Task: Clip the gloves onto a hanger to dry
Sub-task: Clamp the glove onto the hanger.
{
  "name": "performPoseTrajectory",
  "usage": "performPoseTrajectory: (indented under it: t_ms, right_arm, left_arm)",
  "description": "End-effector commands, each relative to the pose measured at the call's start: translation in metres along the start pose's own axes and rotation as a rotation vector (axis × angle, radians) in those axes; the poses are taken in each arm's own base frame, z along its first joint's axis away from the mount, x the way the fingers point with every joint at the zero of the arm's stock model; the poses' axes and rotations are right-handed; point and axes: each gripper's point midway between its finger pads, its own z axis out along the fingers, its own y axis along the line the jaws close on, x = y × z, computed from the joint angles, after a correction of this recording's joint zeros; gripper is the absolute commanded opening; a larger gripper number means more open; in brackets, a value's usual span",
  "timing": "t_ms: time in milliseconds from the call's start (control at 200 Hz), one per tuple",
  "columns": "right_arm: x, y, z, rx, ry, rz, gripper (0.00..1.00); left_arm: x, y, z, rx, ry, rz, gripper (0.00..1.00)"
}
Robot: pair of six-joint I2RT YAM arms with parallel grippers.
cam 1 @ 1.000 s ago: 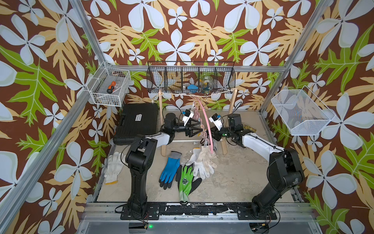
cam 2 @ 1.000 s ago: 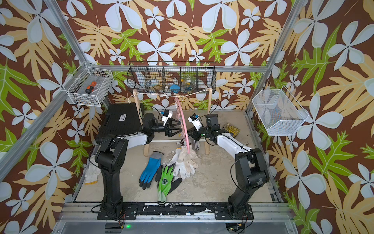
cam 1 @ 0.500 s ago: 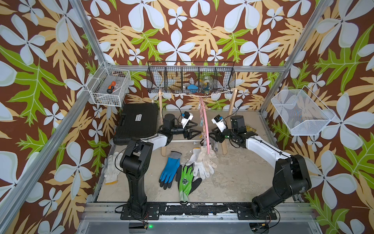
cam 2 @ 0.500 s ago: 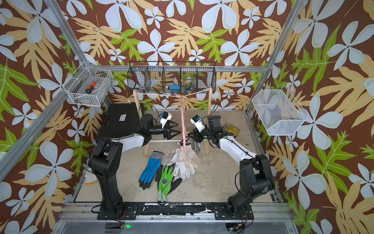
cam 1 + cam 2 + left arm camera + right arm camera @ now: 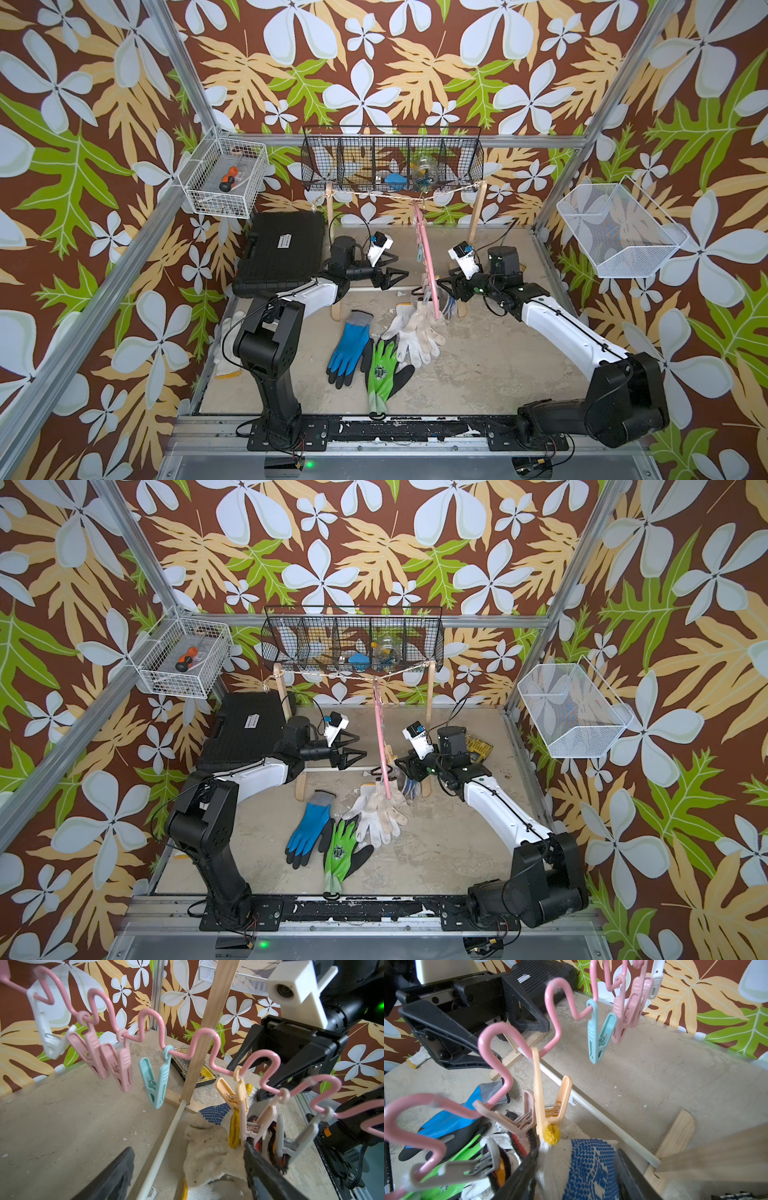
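Gloves (image 5: 380, 812) lie loose on the tabletop (image 5: 478, 374): the green glove (image 5: 380, 374) reaches the front edge, the blue glove (image 5: 347, 353) lies just beside it, and the white knit gloves (image 5: 415, 336) are heaped toward the middle. Beyond them the hanger (image 5: 427, 249) hangs from the wooden rack (image 5: 478, 216), a dotted glove (image 5: 583, 1163) caught in its yellow clip (image 5: 548, 1103). Our right gripper (image 5: 576, 1155) has its jaws spread either side of that glove; our left gripper (image 5: 398, 265) is spread and empty. We judge this clipping done. Next we must lift another glove to the empty teal clip (image 5: 155, 1080).
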Motion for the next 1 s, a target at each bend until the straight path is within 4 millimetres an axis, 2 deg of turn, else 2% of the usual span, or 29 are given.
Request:
performPoseTrajectory:
  t_ms: [0, 65, 170, 290, 415, 445, 540, 626, 786, 906, 996]
  right_arm:
    - [-0.006, 0.001, 0.003, -0.014, -0.022, 0.021, 0.59]
    - [-0.005, 0.003, 0.008, -0.045, -0.005, 0.034, 0.59]
    - [-0.007, 0.011, 0.005, -0.08, -0.034, 0.029, 0.61]
    - [-0.024, 0.021, -0.004, -0.117, -0.09, 0.015, 0.67]
    - [-0.047, 0.027, -0.017, -0.125, -0.18, -0.016, 0.83]
    - [-0.05, 0.029, -0.019, -0.134, -0.188, -0.021, 0.91]
    - [-0.053, 0.03, -0.022, -0.132, -0.182, -0.024, 0.95]
    - [-0.048, 0.023, -0.024, -0.079, -0.159, -0.008, 0.96]
    - [-0.021, 0.002, -0.029, 0.07, -0.047, 0.071, 0.95]
    - [0.002, 0.005, -0.032, 0.077, 0.034, 0.182, 0.93]
    - [0.022, 0.015, -0.037, 0.053, 0.091, 0.247, 0.88]
  left_arm:
    - [-0.003, 0.002, -0.001, -0.013, -0.002, 0.006, 0.84]
    - [-0.004, 0.0, -0.002, -0.013, -0.002, 0.001, 0.84]
    - [-0.004, -0.002, -0.006, -0.026, -0.003, 0.012, 0.84]
    - [-0.006, -0.001, -0.004, -0.018, -0.005, 0.002, 0.84]
    - [-0.005, -0.001, -0.004, -0.012, -0.008, -0.007, 0.84]
    - [-0.005, -0.001, -0.003, -0.013, -0.008, -0.006, 0.84]
    - [-0.004, -0.001, -0.003, -0.012, -0.008, -0.009, 0.84]
    - [-0.004, 0.0, -0.003, -0.018, -0.008, -0.009, 0.84]
    - [-0.003, 0.002, -0.005, -0.045, 0.006, -0.013, 0.84]
    - [-0.001, 0.004, -0.007, -0.066, 0.021, -0.041, 0.84]
    - [0.003, 0.002, -0.012, -0.087, 0.026, -0.052, 0.84]
